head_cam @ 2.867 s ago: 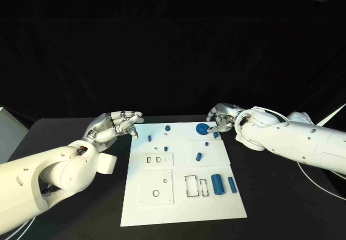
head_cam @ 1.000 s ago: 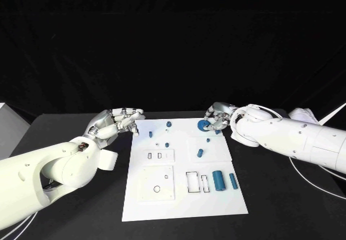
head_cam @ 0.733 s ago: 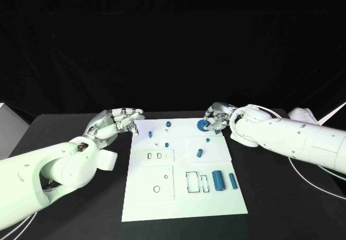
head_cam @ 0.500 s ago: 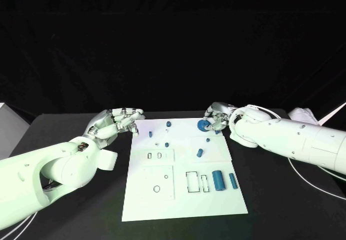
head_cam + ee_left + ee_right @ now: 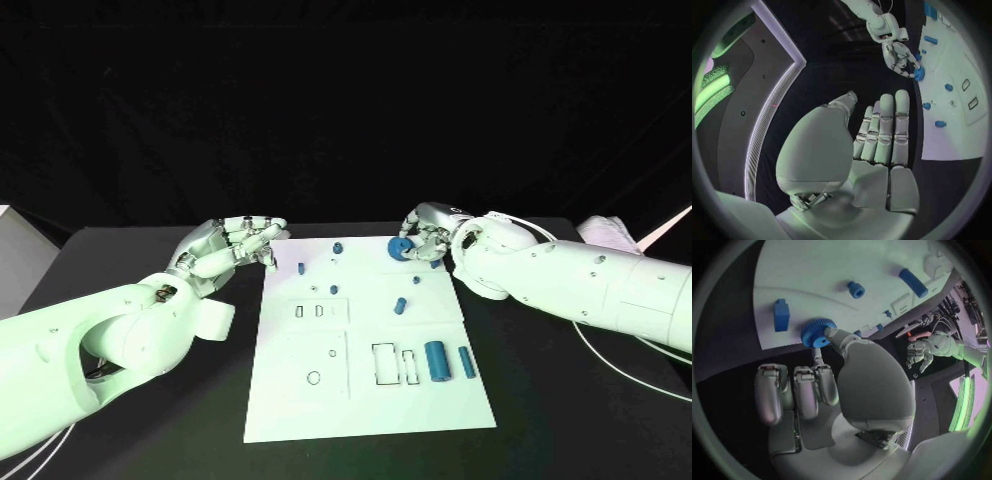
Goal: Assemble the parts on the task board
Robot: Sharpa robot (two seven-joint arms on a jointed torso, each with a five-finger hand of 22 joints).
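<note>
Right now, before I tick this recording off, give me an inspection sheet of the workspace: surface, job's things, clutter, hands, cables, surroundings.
Surface: black table, bare around the board.
Job's things: white task board mid-table; blue gear at its far right corner; small blue pegs on the far half; two blue cylinders lying near the right edge, beside rectangular cut-outs.
Clutter: nothing seen.
Hands: right hand pinches the gear between thumb and a finger; left hand holds nothing, fingers curled, beside the board's far left corner.
Cables: white cables trail on the table under the right arm.
Surroundings: black backdrop; a pale object at the left edge, not identifiable.
</note>
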